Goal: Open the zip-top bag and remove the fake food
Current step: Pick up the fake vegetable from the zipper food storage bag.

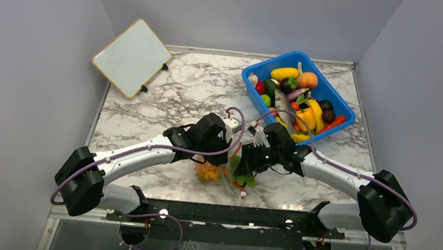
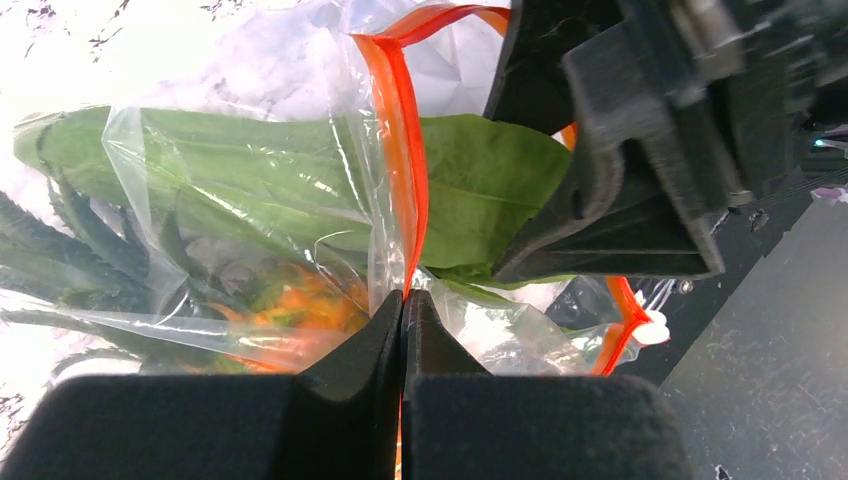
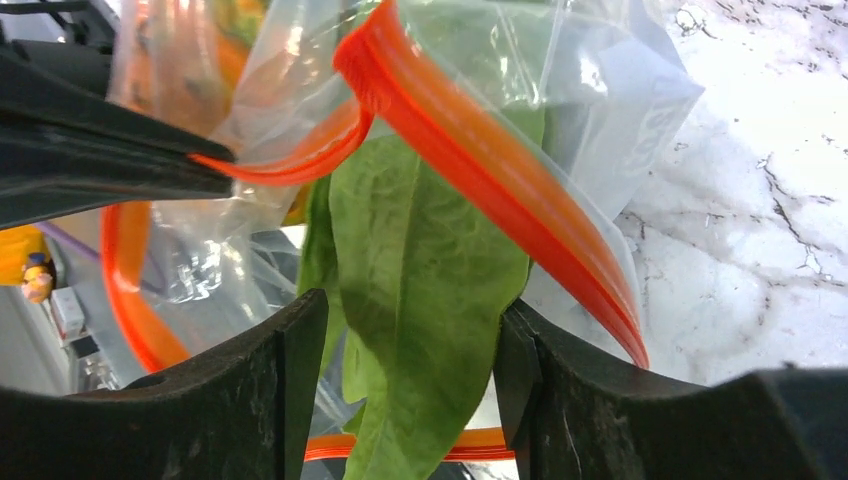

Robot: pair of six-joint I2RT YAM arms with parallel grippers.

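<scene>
Zip-top bag [image 2: 250, 190], unzipped, lies directly ahead of my left end effector [image 2: 403, 305], which is clamped on its film. My right end effector [image 3: 410, 305] straddles the protruding green leaf [image 3: 430, 230], not yet gripping it. Other fake food [image 2: 300, 305] waits inside.

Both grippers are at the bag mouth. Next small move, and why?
Probably close the right gripper on the green leaf to slide it out: it fills the gap between those fingers, and the left gripper pins the zip-top bag by its zip strip.
</scene>
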